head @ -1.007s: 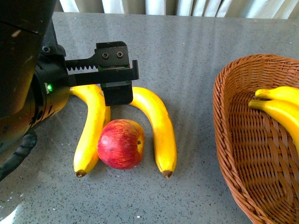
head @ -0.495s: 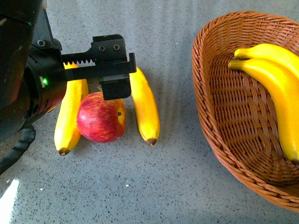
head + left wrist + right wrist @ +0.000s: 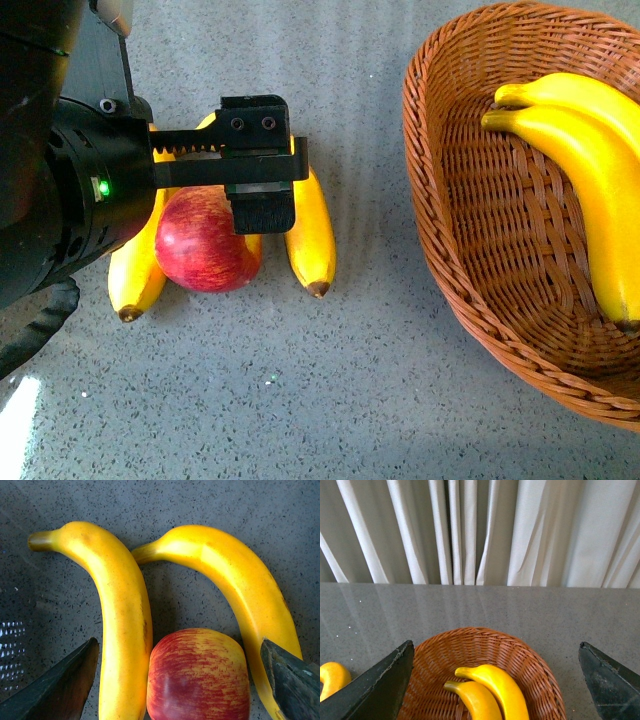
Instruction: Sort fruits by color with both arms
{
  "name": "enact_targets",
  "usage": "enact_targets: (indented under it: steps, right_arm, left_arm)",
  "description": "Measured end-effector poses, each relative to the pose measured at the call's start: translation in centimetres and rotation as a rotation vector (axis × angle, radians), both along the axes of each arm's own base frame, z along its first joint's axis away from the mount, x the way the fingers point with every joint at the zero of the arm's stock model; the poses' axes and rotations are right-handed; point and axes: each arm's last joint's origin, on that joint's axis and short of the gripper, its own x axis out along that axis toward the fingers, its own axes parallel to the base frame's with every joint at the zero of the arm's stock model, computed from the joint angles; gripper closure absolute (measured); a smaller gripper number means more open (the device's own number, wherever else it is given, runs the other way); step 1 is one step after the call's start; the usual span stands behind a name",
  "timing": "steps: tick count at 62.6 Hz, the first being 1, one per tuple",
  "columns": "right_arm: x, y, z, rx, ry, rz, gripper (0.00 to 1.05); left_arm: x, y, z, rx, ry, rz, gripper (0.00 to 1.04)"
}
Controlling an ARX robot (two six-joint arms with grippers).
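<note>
The basket (image 3: 450, 230), at three o'clock of my left gripper (image 3: 178, 647), holds two bananas (image 3: 590, 170), my right gripper (image 3: 496, 646) gapes empty facing it, and my left jaws hang wide open, gripping nothing, over the apple (image 3: 205, 240) lying between two table bananas (image 3: 125, 630) at its nine and three.

bananas (image 3: 312, 225): glossy plastic | basket (image 3: 470, 260): woven wicker | table (image 3: 300, 400): polished speckled stone | curtains (image 3: 545, 530): cloth
</note>
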Motion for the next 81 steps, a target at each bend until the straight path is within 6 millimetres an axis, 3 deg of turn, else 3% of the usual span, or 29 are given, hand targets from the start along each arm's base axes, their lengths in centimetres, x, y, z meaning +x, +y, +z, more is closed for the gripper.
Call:
enact_targets:
  steps: [63, 74, 81]
  right_arm:
    - [0.0, 0.0, 0.0, 0.000, 0.000, 0.000, 0.09]
    - [0.0, 0.0, 0.0, 0.000, 0.000, 0.003, 0.09]
    - [0.0, 0.0, 0.0, 0.000, 0.000, 0.002, 0.09]
  left_arm:
    - [-0.9, -0.1, -1.7, 0.010, 0.067, -0.135, 0.09]
    - [-3.3, -1.4, -2.7, 0.045, 0.099, -0.237, 0.09]
    - [-3.5, -1.4, -2.9, 0.052, 0.102, -0.242, 0.09]
